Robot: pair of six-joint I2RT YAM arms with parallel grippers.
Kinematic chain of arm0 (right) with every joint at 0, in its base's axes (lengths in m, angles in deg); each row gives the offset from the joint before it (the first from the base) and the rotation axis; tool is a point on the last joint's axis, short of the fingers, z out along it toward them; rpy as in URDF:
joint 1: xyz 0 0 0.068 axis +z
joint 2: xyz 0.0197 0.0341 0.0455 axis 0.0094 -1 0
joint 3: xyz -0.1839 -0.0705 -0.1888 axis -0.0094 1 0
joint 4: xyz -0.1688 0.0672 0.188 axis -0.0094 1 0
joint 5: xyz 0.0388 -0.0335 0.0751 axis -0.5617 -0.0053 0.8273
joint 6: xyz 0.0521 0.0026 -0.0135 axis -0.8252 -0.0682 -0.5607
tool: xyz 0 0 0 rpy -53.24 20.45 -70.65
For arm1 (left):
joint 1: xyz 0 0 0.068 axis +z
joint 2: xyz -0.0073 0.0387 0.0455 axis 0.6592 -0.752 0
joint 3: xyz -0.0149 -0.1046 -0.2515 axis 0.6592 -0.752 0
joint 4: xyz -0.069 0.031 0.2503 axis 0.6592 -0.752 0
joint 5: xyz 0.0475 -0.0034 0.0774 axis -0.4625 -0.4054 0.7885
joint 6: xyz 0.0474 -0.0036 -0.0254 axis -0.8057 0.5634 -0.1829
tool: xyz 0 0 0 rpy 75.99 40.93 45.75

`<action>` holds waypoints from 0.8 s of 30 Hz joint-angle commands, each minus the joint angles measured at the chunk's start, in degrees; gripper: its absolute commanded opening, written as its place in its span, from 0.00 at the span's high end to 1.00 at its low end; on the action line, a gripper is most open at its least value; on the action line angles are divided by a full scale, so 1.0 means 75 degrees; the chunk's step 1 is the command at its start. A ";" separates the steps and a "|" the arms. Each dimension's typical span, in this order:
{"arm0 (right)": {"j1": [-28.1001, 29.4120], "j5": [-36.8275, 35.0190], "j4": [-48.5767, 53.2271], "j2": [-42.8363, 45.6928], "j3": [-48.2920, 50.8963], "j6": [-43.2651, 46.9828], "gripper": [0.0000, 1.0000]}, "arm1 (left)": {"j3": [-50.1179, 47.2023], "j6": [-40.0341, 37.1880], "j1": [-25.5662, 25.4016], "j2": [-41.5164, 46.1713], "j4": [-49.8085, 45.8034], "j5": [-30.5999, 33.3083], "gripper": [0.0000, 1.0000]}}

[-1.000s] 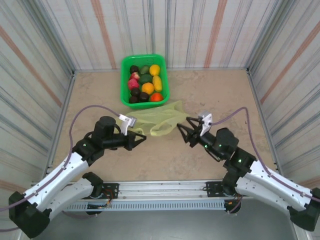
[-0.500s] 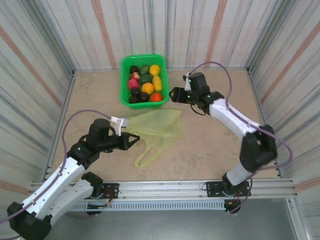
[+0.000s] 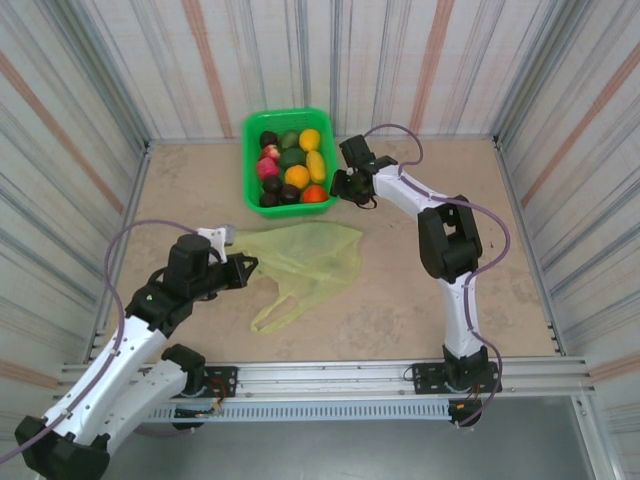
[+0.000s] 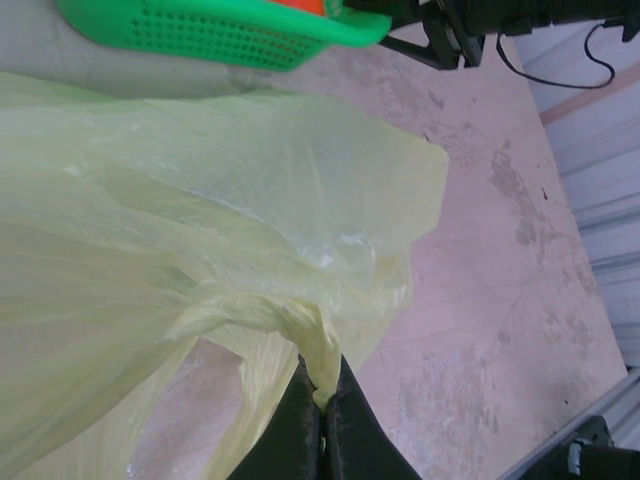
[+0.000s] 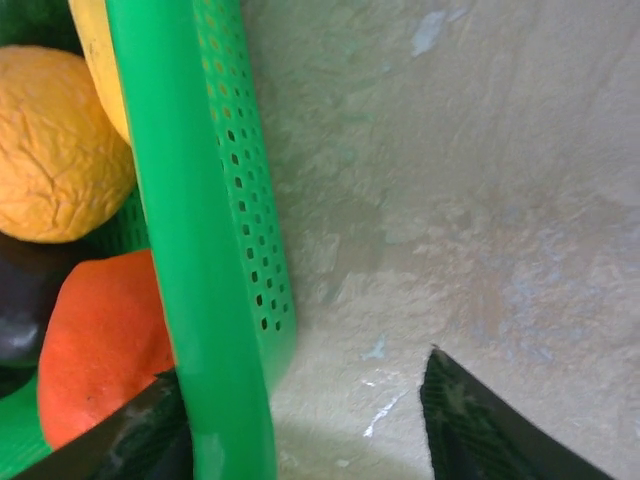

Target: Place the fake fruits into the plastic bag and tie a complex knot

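Top view, bag: the bag (image 3: 305, 255) lies flat and limp on the tabletop (image 3: 420, 290), just this side of the basket (image 3: 333, 160), with one handle loop trailing toward the arms.
Top view, fruits: every one of the fruits (image 3: 290, 165) sits in the basket, and none are in the bag.
Top view, left fingers: the left fingers (image 3: 243, 266) are at the bag's left edge, on the film.
Top view, right fingers: the right fingers (image 3: 338, 186) are at the basket's near right corner. From up here I cannot tell how far they are spread.
Left wrist, grip: the left fingers (image 4: 322, 405) are clenched on a bunched fold of the bag (image 4: 250, 200).
Left wrist, handling: the film looks thin, near weightless and slippery, so it will likely collapse. It is best taken gathered, at a handle or the mouth rim.
Left wrist, hard to see: folds hide where the mouth opens, and the basket (image 4: 220, 35) is cut off at the top.
Right wrist, fingers: the right fingers (image 5: 310, 440) are released and part open astride the basket (image 5: 190, 200) wall. One tip is on the fruit side, the other over bare tabletop (image 5: 450, 200).
Right wrist, handling: the orange fruit (image 5: 55, 150) and red fruit (image 5: 100, 350) look light, rigid and glossy, so they are likely to slip. I would take each across its widest middle.
Right wrist, hidden: the wall blocks part of the red fruit, and a dark fruit (image 5: 20, 310) is mostly cut off at the left.
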 commanded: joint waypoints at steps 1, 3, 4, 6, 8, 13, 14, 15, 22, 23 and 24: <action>-0.0141 -0.1215 0.0743 0.0348 0.0300 -0.0447 0.47 | 0.0276 -0.0195 0.0065 0.0082 -0.0278 0.0782 1.00; -0.0270 -0.1606 0.0677 0.0729 0.0761 -0.0629 0.47 | 0.0266 -0.0209 0.0068 0.0086 -0.0274 0.0990 1.00; -0.0386 -0.1751 0.0636 0.0935 0.1039 -0.0710 0.47 | 0.0274 -0.0189 0.0090 0.0068 -0.0283 0.1058 1.00; -0.0662 -0.1915 0.0516 0.1455 0.1666 -0.0850 0.46 | 0.0280 -0.0128 0.0118 0.0068 -0.0265 0.1165 1.00; -0.0980 -0.1951 0.0395 0.1930 0.2287 -0.0851 0.46 | 0.0289 -0.0070 0.0126 0.0070 -0.0261 0.1268 1.00; -0.1877 -0.2258 0.0277 0.3415 0.4038 -0.0784 0.41 | 0.0296 -0.0010 0.0138 0.0090 -0.0294 0.1377 1.00; -0.2090 -0.2367 0.0281 0.3783 0.4428 -0.0723 0.40 | 0.0291 0.0006 0.0141 0.0090 -0.0301 0.1401 1.00; -0.2315 -0.2474 0.0282 0.4114 0.4783 -0.0675 0.39 | 0.0308 0.0002 0.0140 0.0090 -0.0302 0.1424 1.00; -0.3873 -0.3239 0.0182 0.6556 0.6632 -0.0434 0.30 | 0.0396 -0.0007 0.0174 0.0012 -0.0213 0.1346 1.00; -0.3790 -0.3537 0.0247 0.6881 0.6661 -0.0283 0.28 | 0.0427 -0.0011 0.0173 -0.0016 -0.0191 0.1325 1.00; -0.3659 -0.3802 0.0279 0.7183 0.6664 -0.0104 0.28 | 0.0458 -0.0027 0.0176 -0.0058 -0.0164 0.1311 1.00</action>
